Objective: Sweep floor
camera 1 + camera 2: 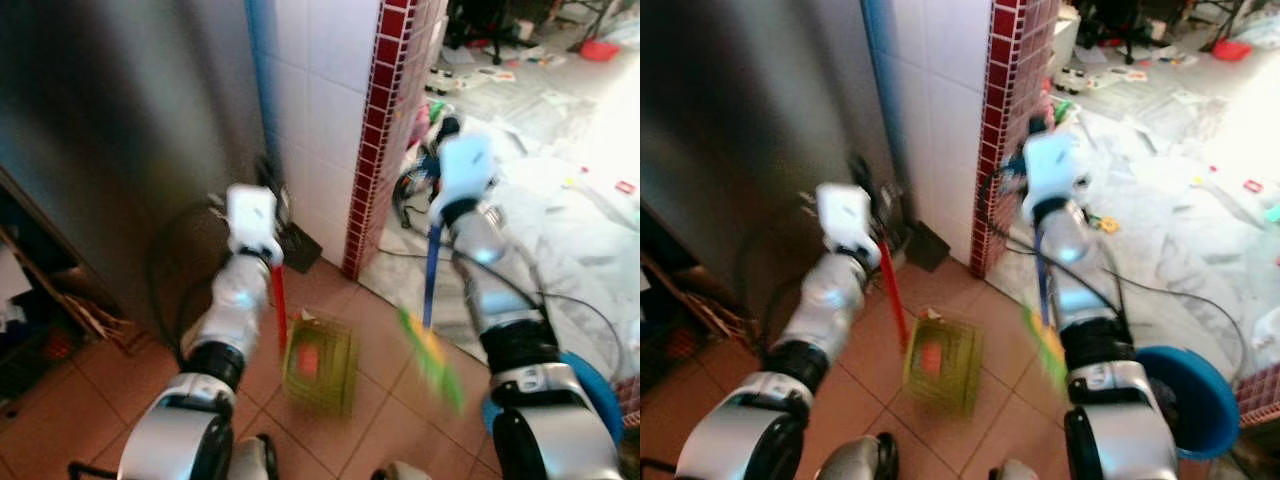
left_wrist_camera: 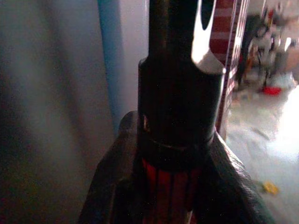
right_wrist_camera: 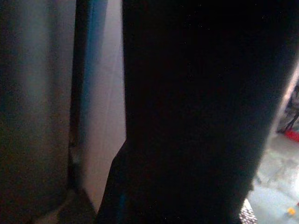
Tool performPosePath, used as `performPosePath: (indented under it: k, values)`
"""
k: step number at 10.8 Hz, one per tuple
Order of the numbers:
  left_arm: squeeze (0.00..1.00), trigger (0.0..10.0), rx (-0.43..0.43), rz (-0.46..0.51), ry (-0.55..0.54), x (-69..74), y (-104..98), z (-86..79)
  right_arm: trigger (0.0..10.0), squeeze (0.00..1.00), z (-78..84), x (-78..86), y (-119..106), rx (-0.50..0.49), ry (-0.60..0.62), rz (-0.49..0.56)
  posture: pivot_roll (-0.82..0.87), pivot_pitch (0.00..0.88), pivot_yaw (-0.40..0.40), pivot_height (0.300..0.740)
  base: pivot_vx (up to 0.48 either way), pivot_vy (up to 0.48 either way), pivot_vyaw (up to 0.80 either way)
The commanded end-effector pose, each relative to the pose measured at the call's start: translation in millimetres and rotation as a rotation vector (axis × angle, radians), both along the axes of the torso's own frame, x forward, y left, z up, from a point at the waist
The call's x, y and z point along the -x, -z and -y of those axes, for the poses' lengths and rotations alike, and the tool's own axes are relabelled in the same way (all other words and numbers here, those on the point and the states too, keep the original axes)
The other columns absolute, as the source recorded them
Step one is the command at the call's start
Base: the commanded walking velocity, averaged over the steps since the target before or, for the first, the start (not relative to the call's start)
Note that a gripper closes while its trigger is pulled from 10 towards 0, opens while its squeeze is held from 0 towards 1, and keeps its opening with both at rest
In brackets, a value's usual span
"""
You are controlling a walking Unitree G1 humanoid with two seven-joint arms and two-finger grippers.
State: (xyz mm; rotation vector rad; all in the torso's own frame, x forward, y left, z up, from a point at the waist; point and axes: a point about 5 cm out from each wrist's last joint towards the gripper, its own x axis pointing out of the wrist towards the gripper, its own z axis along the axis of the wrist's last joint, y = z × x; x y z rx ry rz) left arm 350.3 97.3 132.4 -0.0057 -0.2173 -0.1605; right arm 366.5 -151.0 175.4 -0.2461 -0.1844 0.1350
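Head views blurred: left claw (image 1: 268, 258) gripping red-handled yellow-green dustpan (image 1: 320, 365), pan low on terracotta tiled floor (image 1: 380, 430); right claw (image 1: 440, 222) holding blue-handled green-yellow broom (image 1: 432, 355), bristles smeared. Left wrist: dark fingers (image 2: 112, 186) clamped around red handle. Right wrist: about half black, grip indistinct.

Red-tiled pillar edge (image 1: 372, 150); white tiled wall (image 1: 320, 90), blue bucket (image 1: 1188, 398), scattered papers (image 1: 480, 75) on far floor

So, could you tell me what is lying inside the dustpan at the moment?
Inside the green dustpan there is a reddish patch, too blurred to identify. The red handle held by the left claw meets the dustpan at its left side.
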Motion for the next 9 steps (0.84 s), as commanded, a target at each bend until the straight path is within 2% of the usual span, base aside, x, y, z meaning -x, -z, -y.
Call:
performPosePath:
  k: [1, 2, 4, 5, 7, 9]
  values:
    - [0.00, 10.0, -0.003, 0.064, 0.020, 3.2, -11, -0.8, 10.0, 0.00, -7.1, -1.8, -7, 0.045, -0.045, 0.045, -0.07, 0.000, 0.071, 0.740, 0.000, 0.000, 0.00]
    - [0.00, 10.0, 0.012, 0.083, 0.031, 14.2, -12, -5.3, 10.0, 0.00, -14.9, 4.2, 4, 0.065, -0.085, 0.054, -0.06, 0.000, 0.051, 0.740, 0.000, 0.000, 0.00]
    - [0.00, 10.0, 0.020, 0.107, 0.025, 31.4, -18, -15.1, 10.0, 0.00, -2.6, 15.7, 24, -0.019, 0.044, 0.028, -0.03, 0.000, 0.017, 0.740, 0.000, 0.000, 0.00]
    - [0.00, 10.0, 0.018, 0.130, 0.046, 40.8, -25, -19.0, 10.0, 0.00, 7.0, 28.8, 38, -0.094, 0.160, 0.001, -0.03, 0.000, 0.007, 0.740, 0.000, 0.000, 0.00]
    - [0.00, 10.0, 0.059, 0.120, 0.095, 61.5, -33, -19.9, 10.0, 0.00, 20.6, 51.1, 52, -0.171, 0.261, -0.019, -0.04, 0.000, -0.005, 0.740, 0.000, 0.000, 0.00]
    - [0.00, 10.0, 0.035, 0.087, 0.048, 70.4, -30, -22.8, 10.0, 0.00, 21.1, 59.7, 51, -0.157, 0.241, -0.020, -0.06, 0.000, -0.014, 0.740, 0.000, 0.000, 0.00]
